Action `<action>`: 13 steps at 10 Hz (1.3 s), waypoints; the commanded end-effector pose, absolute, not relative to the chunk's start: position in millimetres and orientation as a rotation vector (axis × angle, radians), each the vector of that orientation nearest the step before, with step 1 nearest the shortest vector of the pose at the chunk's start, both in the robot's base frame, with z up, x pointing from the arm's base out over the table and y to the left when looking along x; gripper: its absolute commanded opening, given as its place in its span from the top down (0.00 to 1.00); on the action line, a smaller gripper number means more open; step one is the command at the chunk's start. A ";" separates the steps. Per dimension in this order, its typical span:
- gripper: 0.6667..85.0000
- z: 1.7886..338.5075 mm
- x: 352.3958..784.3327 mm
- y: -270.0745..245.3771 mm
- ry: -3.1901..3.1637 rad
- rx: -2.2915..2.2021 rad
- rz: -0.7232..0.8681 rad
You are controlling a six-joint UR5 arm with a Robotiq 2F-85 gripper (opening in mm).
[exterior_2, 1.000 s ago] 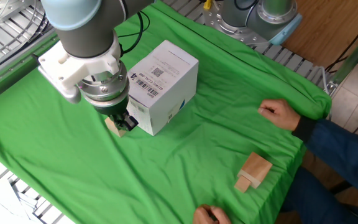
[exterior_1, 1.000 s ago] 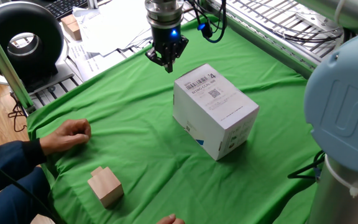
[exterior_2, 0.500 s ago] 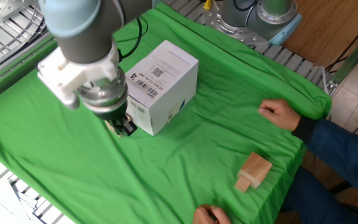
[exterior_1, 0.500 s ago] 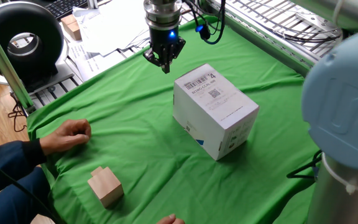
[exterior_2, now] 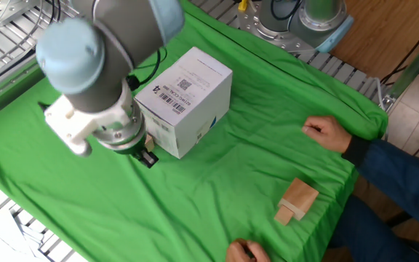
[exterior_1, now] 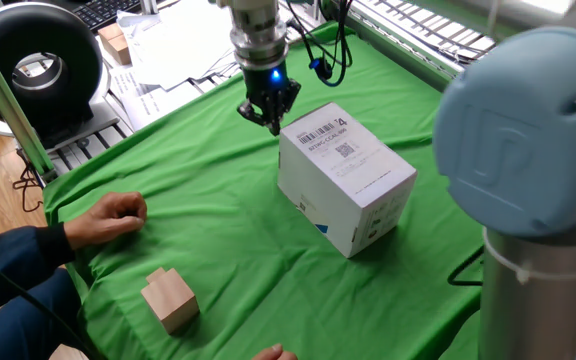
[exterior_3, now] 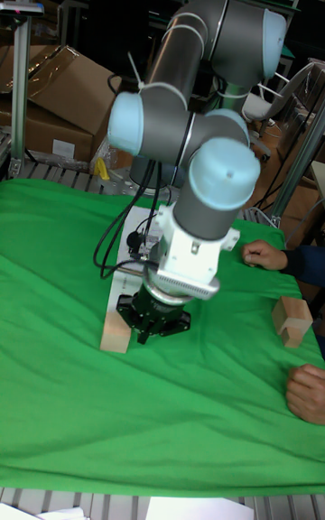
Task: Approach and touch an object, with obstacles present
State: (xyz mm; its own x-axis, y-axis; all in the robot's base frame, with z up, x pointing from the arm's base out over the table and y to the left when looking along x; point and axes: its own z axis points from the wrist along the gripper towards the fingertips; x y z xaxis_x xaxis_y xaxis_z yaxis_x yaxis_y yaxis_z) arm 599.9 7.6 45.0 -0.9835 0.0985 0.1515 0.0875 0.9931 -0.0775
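Wooden block [exterior_3: 116, 332] lies on the green cloth [exterior_1: 218, 240] just beside the white box [exterior_1: 345, 178], at the box's far corner from the person's hand [exterior_1: 108, 218]. The gripper [exterior_1: 273, 120] hangs over it with fingers drawn close together, tips pointing down beside the box. A second, notched block [exterior_1: 169, 299] sits near the hand, well apart from the box.
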 end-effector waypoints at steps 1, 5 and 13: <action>0.98 27.1 590.0 -3.7 -2.929 -0.131 0.132; 0.98 23.9 593.1 -11.9 -2.960 -0.081 0.136; 0.98 64.4 615.3 9.4 -3.079 -0.114 0.049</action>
